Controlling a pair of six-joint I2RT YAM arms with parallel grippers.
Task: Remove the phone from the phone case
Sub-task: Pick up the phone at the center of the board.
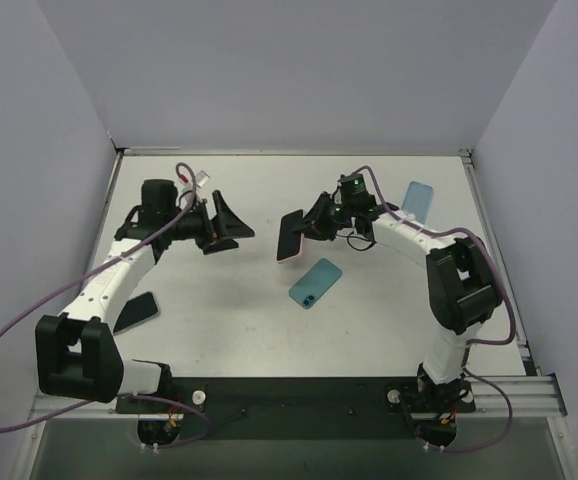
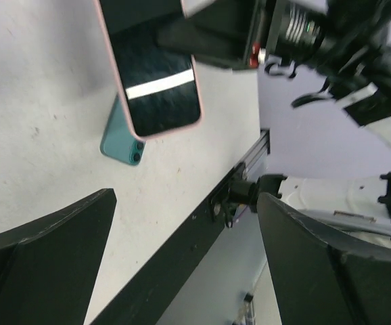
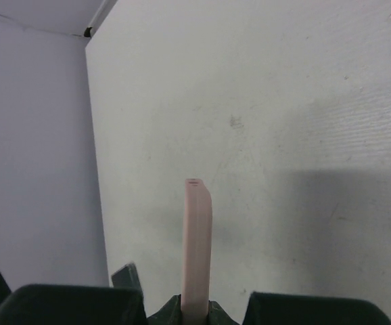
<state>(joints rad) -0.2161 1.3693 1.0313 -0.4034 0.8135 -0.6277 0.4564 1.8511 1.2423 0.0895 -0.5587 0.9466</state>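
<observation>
Wide-spread, the black left gripper (image 2: 185, 203) faces the dark-screened phone (image 2: 158, 81) in its pink rectangular case (image 3: 197, 244), not touching it. The case is pinched by the right gripper (image 3: 197, 308), lifted above a flat teal phone (image 1: 315, 283).

Pink case (image 3: 197, 244) w/ blk screen (image 2: 156, 81), teal phone (image 1: 315, 283), lt-blue phone (image 1: 418, 201), blk phone (image 1: 136, 312), white table (image 1: 229, 330)
</observation>
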